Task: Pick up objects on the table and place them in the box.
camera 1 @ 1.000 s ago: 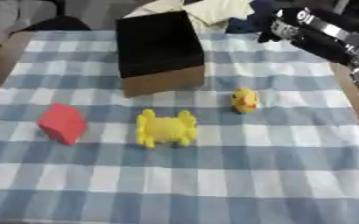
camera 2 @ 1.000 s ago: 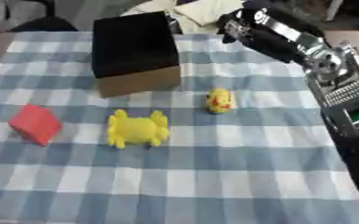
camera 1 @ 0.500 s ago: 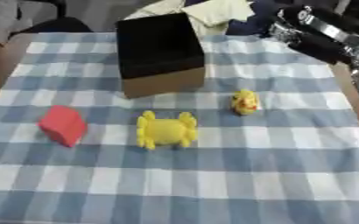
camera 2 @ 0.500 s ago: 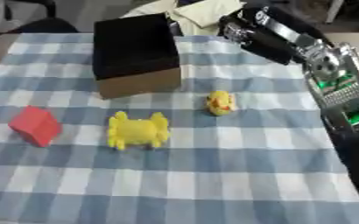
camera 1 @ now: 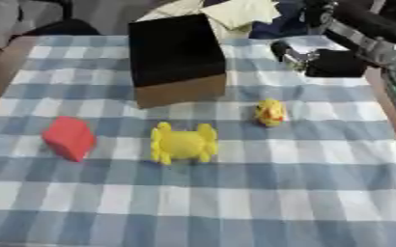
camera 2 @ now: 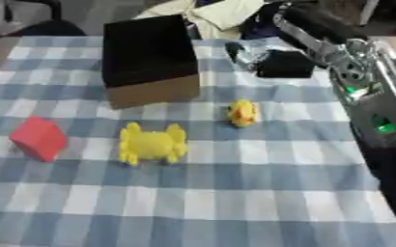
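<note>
Cloth: blue-and-white checked tablecloth (camera 1: 235,202) covers the table.
Left eye view, counts: one box (camera 1: 177,58), far centre, open top, dark inside; one red block (camera 1: 69,138), left; one yellow crab (camera 1: 183,143), centre; one yellow duck (camera 1: 271,112), right of centre.
Left eye view, hidden: duck's details blurred.
Right eye view, hand: right hand (camera 2: 273,61), far right, above cloth, apart from every toy; fingers blurred, cannot tell their state.
Right eye view, cut off: right arm (camera 2: 370,111) leaves the right edge.
</note>
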